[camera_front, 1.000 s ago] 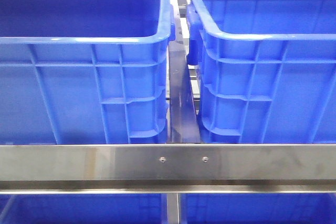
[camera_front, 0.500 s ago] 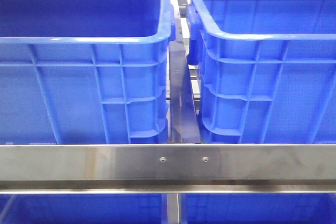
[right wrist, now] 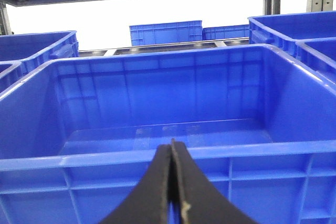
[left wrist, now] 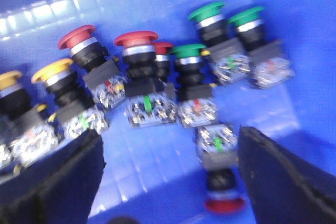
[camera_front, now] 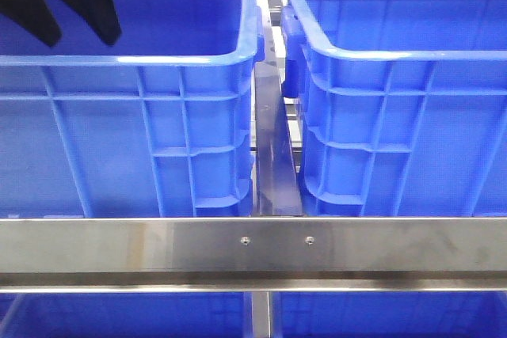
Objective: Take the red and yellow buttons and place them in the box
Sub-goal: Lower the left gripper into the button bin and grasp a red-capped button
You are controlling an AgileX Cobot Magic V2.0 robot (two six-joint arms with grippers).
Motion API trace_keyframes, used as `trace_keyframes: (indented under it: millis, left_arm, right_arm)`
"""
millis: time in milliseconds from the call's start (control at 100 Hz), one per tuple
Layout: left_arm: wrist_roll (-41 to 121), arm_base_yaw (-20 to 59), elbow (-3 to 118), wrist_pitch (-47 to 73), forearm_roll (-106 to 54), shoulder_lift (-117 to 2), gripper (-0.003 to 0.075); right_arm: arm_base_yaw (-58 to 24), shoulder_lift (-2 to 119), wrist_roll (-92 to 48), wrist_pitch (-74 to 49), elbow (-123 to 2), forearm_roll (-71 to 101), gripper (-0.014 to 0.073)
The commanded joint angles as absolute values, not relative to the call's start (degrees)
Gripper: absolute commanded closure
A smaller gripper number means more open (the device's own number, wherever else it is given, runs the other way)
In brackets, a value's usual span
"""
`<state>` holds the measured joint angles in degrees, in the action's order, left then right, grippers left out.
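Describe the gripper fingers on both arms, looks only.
Left gripper: two broad matte black fingers with a rough, fabric-like surface and slightly worn edges; in the front view they show as dark, tapered wedges. Right gripper: black fingers that narrow toward the tip, with pale scuffing along the inner seam. No cables, markings or labels visible on either.

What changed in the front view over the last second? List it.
The left tool has come into view at the upper left, fingers open, hanging over the left blue crate. It holds nothing. Both crates, including the right blue crate, and the steel rail stayed put.
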<state>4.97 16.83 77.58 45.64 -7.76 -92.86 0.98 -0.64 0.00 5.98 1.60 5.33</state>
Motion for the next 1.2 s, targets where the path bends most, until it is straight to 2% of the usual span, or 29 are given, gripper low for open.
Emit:
trace_keyframes:
  millis: [0, 790, 990, 1190]
  left_arm:
    - [4.9, 17.3, 80.4, 42.9, -7.3, -93.1, 0.0216]
    - [4.9, 17.2, 81.1, 36.5, -6.9, -103.3, 0.0217]
    - [4.9, 17.2, 81.1, 35.6, -6.9, -103.3, 0.026]
    - [4.9, 17.2, 81.1, 35.4, -6.9, -103.7, 0.026]
  right_arm:
    - [1.2, -2.1, 0.0, 10.8, 0.4, 5.3, 0.0661]
    - [1.2, -2.1, 0.0, 10.8, 0.4, 5.3, 0.0661]
    - [1.2, -2.1, 0.0, 10.8, 0.4, 5.3, 0.0661]
    - [1.2, -2.1, 0.0, 10.8, 0.4, 5.3, 0.0661]
